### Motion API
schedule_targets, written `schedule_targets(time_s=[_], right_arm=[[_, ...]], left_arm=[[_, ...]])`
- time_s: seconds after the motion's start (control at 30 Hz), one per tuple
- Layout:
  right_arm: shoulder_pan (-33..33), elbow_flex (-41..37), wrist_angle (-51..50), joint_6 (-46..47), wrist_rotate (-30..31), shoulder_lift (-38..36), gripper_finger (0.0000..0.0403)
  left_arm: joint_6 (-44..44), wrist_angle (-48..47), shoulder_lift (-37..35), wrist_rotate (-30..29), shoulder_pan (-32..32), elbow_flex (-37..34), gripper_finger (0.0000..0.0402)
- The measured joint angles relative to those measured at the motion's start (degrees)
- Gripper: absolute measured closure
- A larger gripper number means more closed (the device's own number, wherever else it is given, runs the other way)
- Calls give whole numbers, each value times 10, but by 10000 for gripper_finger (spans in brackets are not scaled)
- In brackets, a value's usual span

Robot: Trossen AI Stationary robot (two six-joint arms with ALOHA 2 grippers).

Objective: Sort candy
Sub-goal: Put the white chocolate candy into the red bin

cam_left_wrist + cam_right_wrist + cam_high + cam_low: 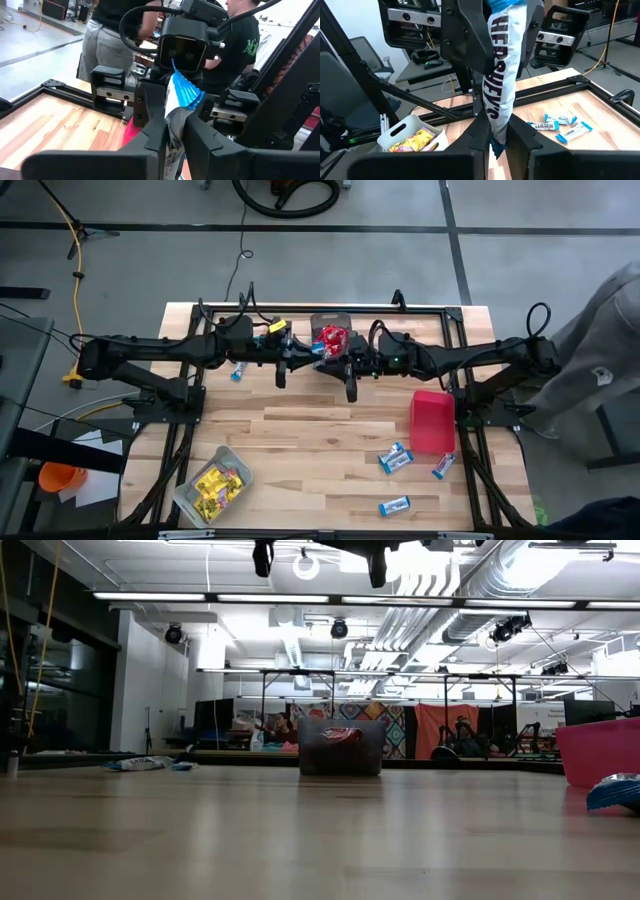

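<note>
Both grippers—left gripper [172,137], right gripper [496,142]—have jaws clamped on one blue-and-white candy [501,75] held high above the tabletop [320,440] centre—risk: uneven release tears or drops it outside the bins.

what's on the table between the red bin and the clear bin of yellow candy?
Blue-and-white candy, per the high view. The red bin and clear bin have candy between them; the blue-and-white candy lies nearer the red bin.
</note>
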Motion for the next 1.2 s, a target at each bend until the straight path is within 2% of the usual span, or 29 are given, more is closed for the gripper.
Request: schedule_targets(time_s=[0.13, 0.23, 0.33, 0.43, 0.6, 0.77, 0.93, 1.07, 1.2], right_arm=[[0, 0, 0, -2, -1, -1, 379], [-1, 0, 0, -7, -8, -7, 395], [-7, 0, -13, -16, -11, -22, 391], [-9, 0, -86, -7, -16, -57, 391], [15, 0, -356, 58, -30, -123, 395], [94, 0, -641, 177, -29, -151, 394], [199, -1, -831, 326, -19, -155, 394], [265, -35, -885, 453, -16, -163, 394], [298, -111, -859, 573, -48, -203, 394]], left_arm=[[0, -31, -20, 6, 7, 3, 331], [4, -106, -52, 5, 17, 19, 302], [10, -179, -78, -1, 23, 30, 273], [40, -250, -107, -1, 29, 31, 253], [50, -323, -141, -30, 32, 2, 246], [5, -269, -153, -74, 31, -69, 245], [-60, -195, -153, -74, 28, -124, 245], [-73, -186, -153, -73, 20, -135, 245], [-73, -176, -153, -73, 16, -137, 245]])
